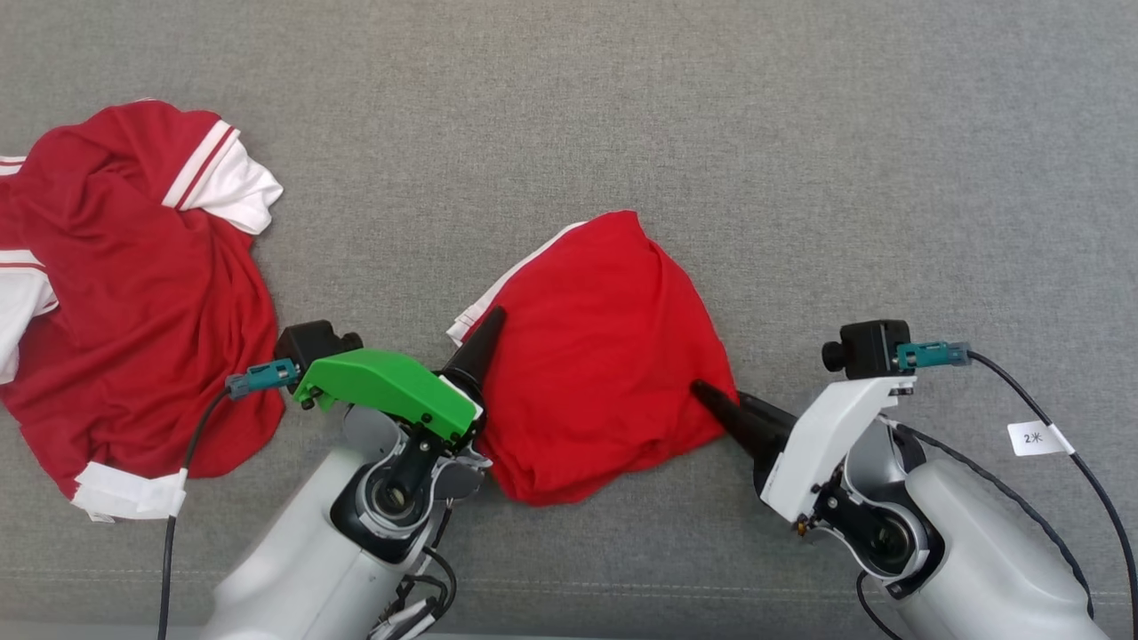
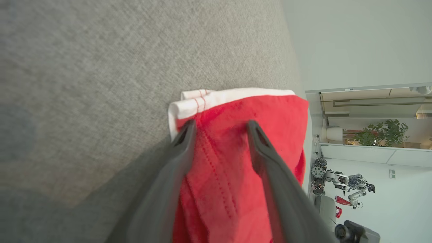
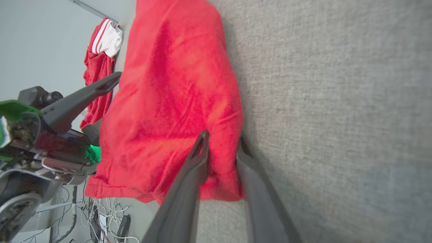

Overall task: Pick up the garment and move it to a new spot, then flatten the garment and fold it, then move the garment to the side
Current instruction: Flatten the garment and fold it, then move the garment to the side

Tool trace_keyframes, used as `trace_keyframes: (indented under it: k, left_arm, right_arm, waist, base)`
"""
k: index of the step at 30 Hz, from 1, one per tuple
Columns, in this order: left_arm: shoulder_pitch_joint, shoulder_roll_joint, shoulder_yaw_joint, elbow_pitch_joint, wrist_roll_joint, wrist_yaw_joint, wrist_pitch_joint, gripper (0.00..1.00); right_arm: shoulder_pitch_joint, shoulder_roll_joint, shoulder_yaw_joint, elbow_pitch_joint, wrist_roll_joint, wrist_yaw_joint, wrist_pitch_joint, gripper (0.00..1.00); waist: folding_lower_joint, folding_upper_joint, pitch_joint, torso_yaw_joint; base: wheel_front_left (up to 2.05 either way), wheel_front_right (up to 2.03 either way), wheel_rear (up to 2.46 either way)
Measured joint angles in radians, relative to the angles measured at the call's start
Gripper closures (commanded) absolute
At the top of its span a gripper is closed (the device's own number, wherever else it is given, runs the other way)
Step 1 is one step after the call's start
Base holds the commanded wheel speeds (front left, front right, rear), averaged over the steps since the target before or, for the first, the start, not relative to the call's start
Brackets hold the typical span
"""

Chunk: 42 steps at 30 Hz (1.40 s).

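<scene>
The garment [image 1: 596,356] is a red piece with a white striped trim, lying folded into a compact bundle in the middle of the grey surface. My left gripper [image 1: 498,324] is at its left edge. In the left wrist view its fingers [image 2: 184,141] stand wide apart, open, astride the red cloth [image 2: 219,175] just below the white trim. My right gripper [image 1: 707,391] is at the bundle's lower right corner. In the right wrist view it [image 3: 222,138] is drawn in on a fold of the cloth [image 3: 168,84], with fabric pinched between the fingers.
A second red and white garment [image 1: 133,293] lies crumpled at the far left, close to my left arm. The grey fabric surface [image 1: 800,133] stretches bare to the back and right. A cable with a white tag [image 1: 1036,438] trails from my right wrist.
</scene>
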Motion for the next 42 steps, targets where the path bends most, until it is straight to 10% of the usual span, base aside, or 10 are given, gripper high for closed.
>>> trace_keyframes:
  k: [15, 17, 18, 42]
  left_arm:
    - [-0.002, -0.012, 0.001, 0.053, 0.004, -0.033, -0.011, 0.59]
    - [-0.002, -0.013, 0.001, 0.060, 0.004, -0.037, -0.018, 0.57]
    - [-0.002, -0.013, 0.002, 0.062, 0.004, -0.041, -0.019, 0.56]
    - [-0.007, -0.042, -0.065, 0.068, 0.007, -0.085, -0.022, 0.44]
  right_arm:
    - [0.005, 0.003, -0.024, 0.030, 0.054, 0.028, -0.016, 0.97]
    - [0.008, 0.003, -0.024, 0.032, 0.057, 0.032, -0.016, 0.52]
    - [0.009, 0.001, -0.024, 0.033, 0.057, 0.037, -0.016, 0.00]
    - [-0.104, 0.021, -0.029, 0.135, 0.067, 0.061, -0.006, 0.00]
  waist:
    - [0.0000, 0.0000, 0.011, -0.008]
    - [0.0000, 0.0000, 0.010, -0.008]
    - [0.0000, 0.0000, 0.010, -0.009]
    - [0.0000, 0.0000, -0.015, 0.061]
  base:
    - [0.00, 0.00, 0.00]
    - [0.00, 0.00, 0.00]
    - [0.00, 0.00, 0.00]
    - [0.00, 0.00, 0.00]
